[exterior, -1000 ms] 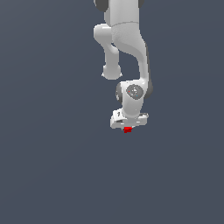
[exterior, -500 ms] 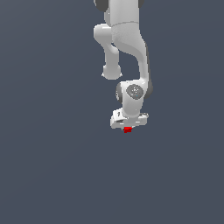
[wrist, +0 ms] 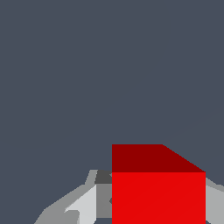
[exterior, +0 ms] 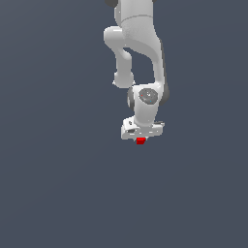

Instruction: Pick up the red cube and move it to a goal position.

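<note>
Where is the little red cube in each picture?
Exterior view: the red cube peeks out just below the white gripper, near the middle of the picture.
Wrist view: the red cube looks big and close, between the grey fingers.
Shared landmark: the gripper itself, right around the cube in both.

bright red cube (exterior: 140, 141), white end effector (exterior: 141, 137), plain slate-grey ground (exterior: 58, 184).
</note>
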`<state>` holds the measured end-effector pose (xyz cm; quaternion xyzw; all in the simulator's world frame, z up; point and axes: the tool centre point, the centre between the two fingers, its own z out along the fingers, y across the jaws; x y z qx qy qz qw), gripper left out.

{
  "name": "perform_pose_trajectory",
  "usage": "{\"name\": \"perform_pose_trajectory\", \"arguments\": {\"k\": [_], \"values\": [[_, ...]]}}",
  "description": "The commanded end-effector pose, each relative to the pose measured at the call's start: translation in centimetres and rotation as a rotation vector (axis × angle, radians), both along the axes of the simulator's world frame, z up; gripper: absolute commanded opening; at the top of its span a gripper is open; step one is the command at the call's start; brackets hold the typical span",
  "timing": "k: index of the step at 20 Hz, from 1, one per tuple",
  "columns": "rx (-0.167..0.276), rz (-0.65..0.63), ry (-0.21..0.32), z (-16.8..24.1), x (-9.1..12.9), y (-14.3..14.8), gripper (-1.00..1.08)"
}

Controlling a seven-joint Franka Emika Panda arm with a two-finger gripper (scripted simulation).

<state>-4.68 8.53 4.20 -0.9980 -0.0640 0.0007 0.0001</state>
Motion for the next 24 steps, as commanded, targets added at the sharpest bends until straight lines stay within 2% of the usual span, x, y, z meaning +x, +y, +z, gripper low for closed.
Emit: {"name": "perform_pose_trajectory", "arguments": {"k": [1, 10, 24], "values": [[0.0, 0.0, -0.001, 1.3, -0.1, -0.4, -1.0], [0.0, 0.0, -0.001, 8.6, -1.0, -2.4, -1.0], [0.002, 0.001, -0.001, 24.2, -2.8, -6.7, -1.0]]}}
